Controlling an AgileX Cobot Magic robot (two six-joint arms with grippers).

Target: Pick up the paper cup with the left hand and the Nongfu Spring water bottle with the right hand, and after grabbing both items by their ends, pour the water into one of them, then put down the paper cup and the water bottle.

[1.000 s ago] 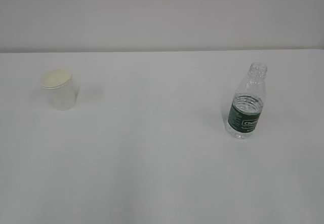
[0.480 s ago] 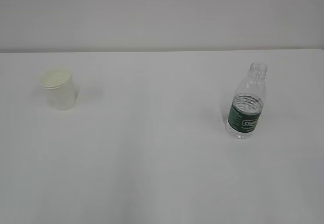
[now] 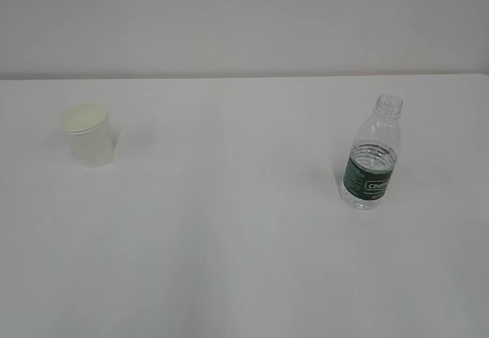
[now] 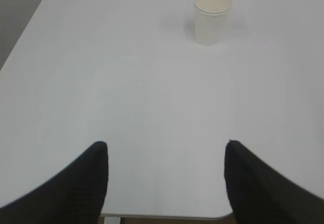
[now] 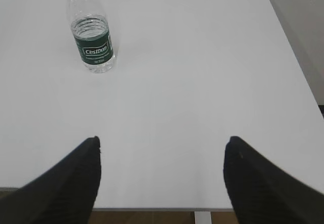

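White table (image 3: 244, 261); cup (image 3: 90, 135) near edge

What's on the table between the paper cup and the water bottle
Nothing: the exterior view shows only bare white table between the paper cup and the water bottle.

The exterior view looks down at a slant across the white table (image 3: 244, 261) toward the wall, while both wrist views look forward from its near edge, sharing the same tabletop
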